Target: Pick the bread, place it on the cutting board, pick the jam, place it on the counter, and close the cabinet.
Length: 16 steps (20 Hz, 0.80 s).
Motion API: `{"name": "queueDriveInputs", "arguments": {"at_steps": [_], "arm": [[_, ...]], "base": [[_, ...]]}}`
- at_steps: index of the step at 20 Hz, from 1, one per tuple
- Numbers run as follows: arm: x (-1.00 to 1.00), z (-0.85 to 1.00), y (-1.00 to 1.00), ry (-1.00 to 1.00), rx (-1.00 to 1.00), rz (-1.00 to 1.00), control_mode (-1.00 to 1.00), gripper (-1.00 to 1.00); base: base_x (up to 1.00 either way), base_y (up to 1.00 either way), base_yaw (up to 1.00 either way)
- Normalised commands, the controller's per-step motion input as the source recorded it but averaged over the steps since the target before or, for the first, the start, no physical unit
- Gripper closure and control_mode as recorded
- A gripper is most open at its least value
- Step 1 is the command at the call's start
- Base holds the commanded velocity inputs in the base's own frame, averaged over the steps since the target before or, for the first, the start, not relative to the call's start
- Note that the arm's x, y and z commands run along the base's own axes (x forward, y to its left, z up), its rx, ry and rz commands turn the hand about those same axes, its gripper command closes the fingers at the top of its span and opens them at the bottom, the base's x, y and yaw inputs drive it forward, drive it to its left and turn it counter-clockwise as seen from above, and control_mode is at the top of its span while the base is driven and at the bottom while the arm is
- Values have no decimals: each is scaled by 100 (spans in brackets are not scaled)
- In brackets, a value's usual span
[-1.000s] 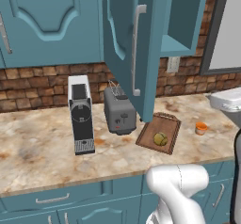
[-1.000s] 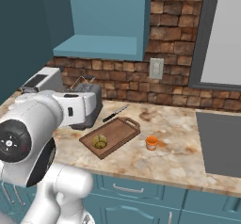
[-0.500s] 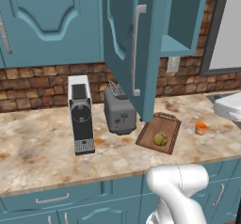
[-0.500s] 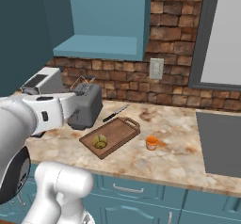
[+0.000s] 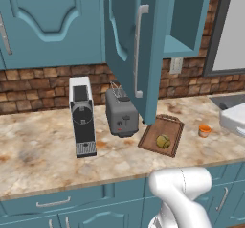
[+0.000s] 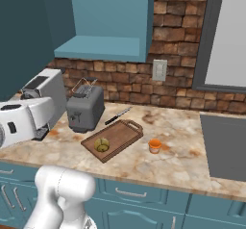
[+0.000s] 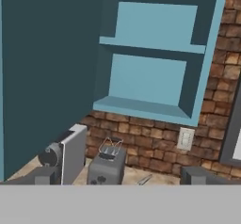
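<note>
You've got the bread point(image 5: 163, 141) sitting on the cutting board point(image 5: 172, 127) – toward the board's near end, at about 6 o'clock on it in the left base view. In the right base view the bun point(image 6: 101, 145) sits at the board's point(image 6: 122, 133) lower-left end, w/ the handle end pointing off to 1 o'clock. The jam point(image 5: 204, 130) stands on the counter point(image 5: 43, 145), just beside the board at its 3 o'clock in the left base view, not touching it; in the right base view the jar point(image 6: 154, 146) is also at the board's 3 o'clock.

The cabinet point(image 5: 130, 45) door hangs open, swung out over the counter w/ its long silver bar handle point(image 5: 138, 50) facing you. In the hand view you look into the cabinet's shelves point(image 7: 150, 77) – 2 levels, both bare – w/ the inside of the door point(image 7: 47, 72) filling the 9 o'clock side.

The gripper point(image 7: 120, 177) has its fingers spread wide apart, 1 tip at each bottom corner area of the hand view, nothing between them.

Other bits: a grey toaster point(image 5: 121, 112) stands at the board's 9 o'clock in the left base view, a white-and-black coffee machine point(image 5: 82, 116) further out at 9. A knife point(image 6: 118, 115) lies behind the board near the toaster in the right base view. A wall outlet point(image 6: 159, 70) sits on the brick wall point(image 6: 187, 86).
</note>
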Motion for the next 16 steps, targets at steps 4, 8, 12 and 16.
{"name": "queueDriveInputs", "arguments": {"at_steps": [4, 8, 12, 16], "arm": [[-39, 0, 22, -7, -1, 0, -100, -100], [-33, 0, 23, -7, -2, 0, -100, -100], [-28, 0, 21, -8, -1, 0, -100, -100], [-29, 0, 22, -6, 0, 0, -100, -100]], "base": [[0, 0, 0], [0, 0, 0], [0, 0, 0], [0, 0, 0]]}}
